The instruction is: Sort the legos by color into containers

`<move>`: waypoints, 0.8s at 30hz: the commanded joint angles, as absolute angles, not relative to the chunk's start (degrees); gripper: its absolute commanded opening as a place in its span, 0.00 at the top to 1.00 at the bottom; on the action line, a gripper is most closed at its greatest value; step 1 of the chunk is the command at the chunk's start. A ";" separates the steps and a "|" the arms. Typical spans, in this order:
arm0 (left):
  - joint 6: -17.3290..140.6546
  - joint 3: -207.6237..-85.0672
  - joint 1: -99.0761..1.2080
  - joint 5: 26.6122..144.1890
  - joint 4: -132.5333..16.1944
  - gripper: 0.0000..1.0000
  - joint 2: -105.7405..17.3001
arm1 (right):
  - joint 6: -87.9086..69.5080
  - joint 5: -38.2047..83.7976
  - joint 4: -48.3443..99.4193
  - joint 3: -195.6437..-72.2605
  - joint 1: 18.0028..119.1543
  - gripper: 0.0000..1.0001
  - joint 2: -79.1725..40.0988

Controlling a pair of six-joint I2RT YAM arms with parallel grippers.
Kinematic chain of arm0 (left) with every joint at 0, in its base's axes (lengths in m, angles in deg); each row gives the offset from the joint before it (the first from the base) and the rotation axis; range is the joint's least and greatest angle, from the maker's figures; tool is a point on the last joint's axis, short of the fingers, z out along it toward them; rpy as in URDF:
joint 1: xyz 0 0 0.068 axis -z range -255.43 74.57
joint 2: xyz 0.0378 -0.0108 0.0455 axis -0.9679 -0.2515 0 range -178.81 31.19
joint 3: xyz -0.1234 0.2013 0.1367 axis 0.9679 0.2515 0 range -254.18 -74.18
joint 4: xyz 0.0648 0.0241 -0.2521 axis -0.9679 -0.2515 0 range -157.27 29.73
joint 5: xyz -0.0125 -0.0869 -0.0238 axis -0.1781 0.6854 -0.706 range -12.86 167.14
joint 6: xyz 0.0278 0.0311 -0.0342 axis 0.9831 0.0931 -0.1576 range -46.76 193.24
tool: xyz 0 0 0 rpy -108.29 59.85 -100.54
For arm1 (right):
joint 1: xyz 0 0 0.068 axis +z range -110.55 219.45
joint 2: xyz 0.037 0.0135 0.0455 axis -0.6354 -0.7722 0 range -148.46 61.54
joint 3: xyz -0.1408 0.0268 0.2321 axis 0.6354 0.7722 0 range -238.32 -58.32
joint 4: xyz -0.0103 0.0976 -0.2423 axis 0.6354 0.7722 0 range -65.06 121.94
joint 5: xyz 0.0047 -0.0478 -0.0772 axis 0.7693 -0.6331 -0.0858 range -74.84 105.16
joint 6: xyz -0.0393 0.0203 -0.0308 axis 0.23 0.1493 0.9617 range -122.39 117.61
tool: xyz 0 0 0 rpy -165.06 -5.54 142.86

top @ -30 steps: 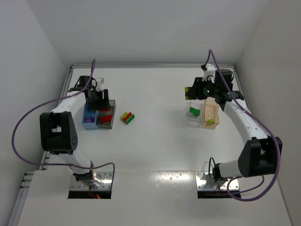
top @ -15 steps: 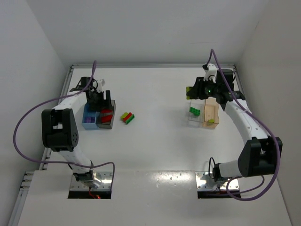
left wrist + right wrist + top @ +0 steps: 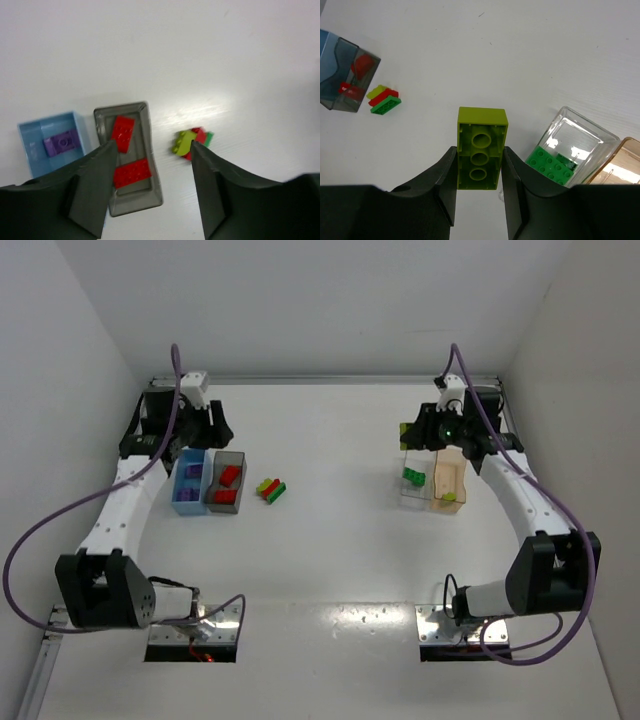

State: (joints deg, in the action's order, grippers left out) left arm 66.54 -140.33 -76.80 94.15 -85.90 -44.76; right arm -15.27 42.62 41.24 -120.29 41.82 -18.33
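My right gripper point(image 3: 478, 152) is shut on a yellow-green lego point(image 3: 481, 156), held underside-up above the table to the left of the clear container point(image 3: 572, 135), which holds a green lego point(image 3: 549, 162). The tan container point(image 3: 448, 475) beside it holds a yellow-green lego point(image 3: 449, 497). My left gripper point(image 3: 153, 150) is open and empty, high above the dark grey container point(image 3: 136, 199) with two red legos point(image 3: 123, 132). The light blue container point(image 3: 30, 147) holds two purple legos point(image 3: 62, 143). A loose pile of yellow-green, red and green legos point(image 3: 270, 489) lies on the table.
The white enclosure walls stand close on the left, right and far sides. Purple cables loop off both arms. Two metal base plates point(image 3: 195, 632) point(image 3: 450, 625) sit at the near edge. In the top view my left gripper point(image 3: 205, 430) and right gripper point(image 3: 412, 435) are far apart.
My left arm has risen and drawn back from the dark grey container toward the far left corner. The right arm, with its lego, has barely moved.
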 commanded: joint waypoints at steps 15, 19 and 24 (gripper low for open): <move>65.68 -142.47 -78.86 126.79 -80.31 0.01 -36.14 | 2.10 30.01 50.34 -122.12 31.46 1.00 -22.65; 65.68 -141.94 -78.86 126.80 -80.31 0.00 -36.14 | 3.42 30.01 51.65 -122.65 29.79 1.00 -27.57; 64.55 -141.94 -78.86 125.22 -79.78 0.00 -37.98 | 3.42 29.39 51.66 -123.80 28.64 1.00 -32.14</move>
State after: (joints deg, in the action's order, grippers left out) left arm 64.82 -141.92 -78.18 124.08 -81.55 -37.26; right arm 1.97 30.49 51.62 -120.60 29.39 -31.40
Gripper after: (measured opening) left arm 1.000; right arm 0.362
